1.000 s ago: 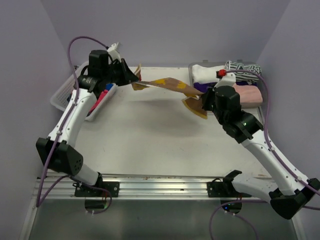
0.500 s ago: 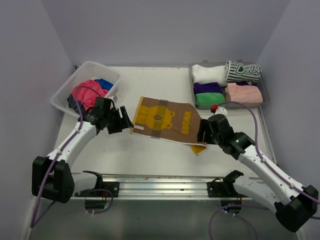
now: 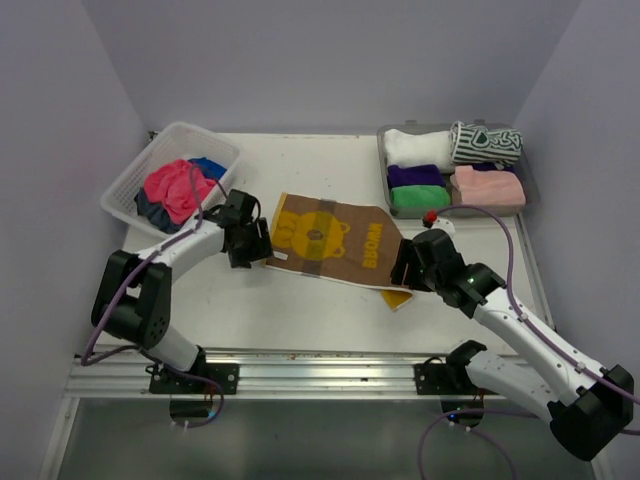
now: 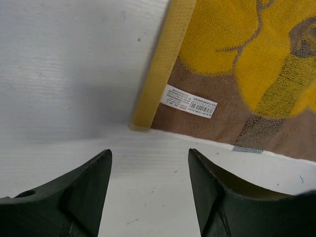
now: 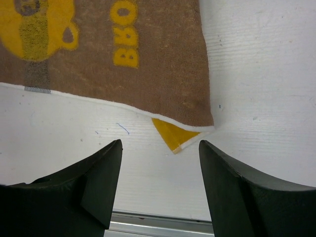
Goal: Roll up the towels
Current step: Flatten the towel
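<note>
Several rolled towels [image 3: 487, 143] fill the tray [image 3: 532, 190], loose ones [image 3: 170, 188] the basket [image 3: 128, 180].

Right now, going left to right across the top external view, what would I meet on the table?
white basket → left tool → yellow-and-brown towel → right tool → grey tray

The left arm [image 3: 170, 255] and right arm [image 3: 525, 330] are white shells with chunky black joints, each trailing a purple cable [image 3: 511, 245]. The left pincer [image 4: 149, 153] and right pincer [image 5: 160, 143] have matte black wedge fingers.
</note>
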